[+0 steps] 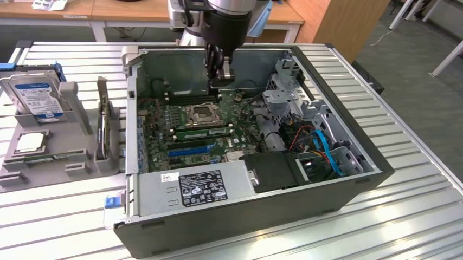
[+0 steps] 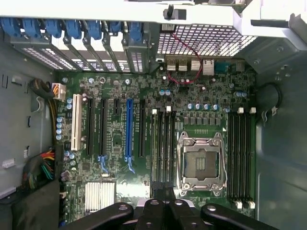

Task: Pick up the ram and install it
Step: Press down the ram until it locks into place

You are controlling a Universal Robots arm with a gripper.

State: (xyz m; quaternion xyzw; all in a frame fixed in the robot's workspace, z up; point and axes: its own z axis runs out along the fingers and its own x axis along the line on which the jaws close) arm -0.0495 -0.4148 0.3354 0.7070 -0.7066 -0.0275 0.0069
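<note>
The ram (image 1: 54, 158) is a narrow green stick lying flat near the front of the grey holder (image 1: 14, 176), at the exterior view's left, outside the computer case. My gripper (image 1: 220, 81) hangs well away from it, inside the open case (image 1: 347, 189) above the back part of the motherboard (image 1: 239, 143). Its black fingers are shut together with nothing between them. In the wrist view the gripper (image 2: 165, 206) hovers over the end of a bank of dark memory slots (image 2: 162, 143) beside the open CPU socket (image 2: 201, 165). A second bank of slots (image 2: 240, 158) lies on the socket's other side.
The holder also carries a silver hard drive with a blue label (image 1: 40, 95), a square CPU chip (image 1: 30, 142) and a thin board standing on edge (image 1: 105, 127). Inside the case are the power supply (image 1: 192, 187), drive cage (image 1: 289, 103) and blue cables (image 1: 329, 154).
</note>
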